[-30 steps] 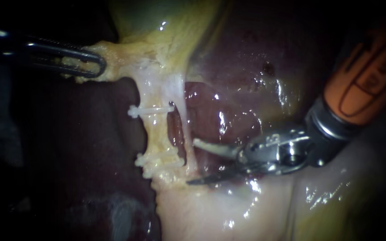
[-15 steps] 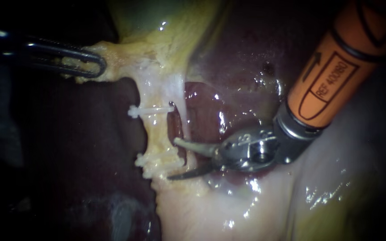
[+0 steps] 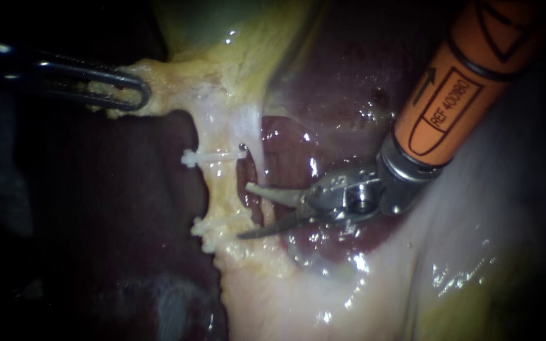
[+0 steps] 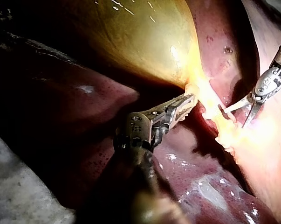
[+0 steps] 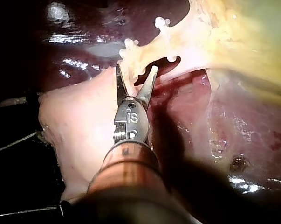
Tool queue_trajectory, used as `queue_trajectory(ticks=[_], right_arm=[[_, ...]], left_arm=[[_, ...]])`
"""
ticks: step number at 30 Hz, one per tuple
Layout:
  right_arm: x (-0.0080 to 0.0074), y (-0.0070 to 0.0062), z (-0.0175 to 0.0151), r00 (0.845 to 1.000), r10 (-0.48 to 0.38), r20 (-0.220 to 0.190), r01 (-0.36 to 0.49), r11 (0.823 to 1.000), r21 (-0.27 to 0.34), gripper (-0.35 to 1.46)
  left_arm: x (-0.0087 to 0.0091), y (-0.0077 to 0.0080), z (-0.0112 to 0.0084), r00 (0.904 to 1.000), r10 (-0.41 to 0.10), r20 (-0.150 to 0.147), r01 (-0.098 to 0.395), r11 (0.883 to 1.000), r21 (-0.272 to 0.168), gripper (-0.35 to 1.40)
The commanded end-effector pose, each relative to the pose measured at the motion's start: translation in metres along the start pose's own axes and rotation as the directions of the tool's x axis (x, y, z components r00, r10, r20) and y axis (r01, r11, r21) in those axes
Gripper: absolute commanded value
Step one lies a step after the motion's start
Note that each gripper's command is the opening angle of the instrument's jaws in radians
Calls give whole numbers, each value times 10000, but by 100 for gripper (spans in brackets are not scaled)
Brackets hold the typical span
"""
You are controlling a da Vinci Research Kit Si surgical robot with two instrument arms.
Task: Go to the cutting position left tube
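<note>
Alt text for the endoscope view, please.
The right tool, jaws open, reaches the pale tube from the right, between its upper clip and lower clips. The left tool grips yellowish tissue upper left.

My right instrument (image 3: pixel 243 211) has its blades apart just beside the left tube (image 3: pixel 225 189), at the bare stretch between the upper clip (image 3: pixel 213 155) and the lower clips (image 3: pixel 219 228); those clips close off the room on either side. The liver (image 3: pixel 323 107) lies close behind the blades. My left instrument (image 3: pixel 137 91), clamped on tissue (image 3: pixel 165 82), is well apart from this gap
</note>
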Motion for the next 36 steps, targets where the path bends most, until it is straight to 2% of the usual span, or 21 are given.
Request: queue_trajectory(ticks=[1,10,20,23,25,36], right_arm=[[0,1,0,10000,-7,9,7,10000,34,138],[-3,25,11,9998,-153,112,146,9983,571,136],[-16,43,28,9987,322,391,-370,9908,1299,136],[-17,49,28,9983,569,141,-584,9863,1542,136],[-17,53,28,9960,862,-255,-800,9791,1868,136],[-13,57,33,9809,1738,-870,-1448,9521,2695,135]], left_arm=[[0,0,0,10000,3,1,-3,10000,1,-35],[0,0,1,10000,4,0,-4,10000,3,-35],[0,0,1,10000,4,0,-4,10000,4,-35],[0,0,1,10000,5,0,-5,10000,3,-35],[0,0,1,10000,4,0,-4,10000,3,-35],[0,0,1,10000,4,0,-4,10000,3,-35]])
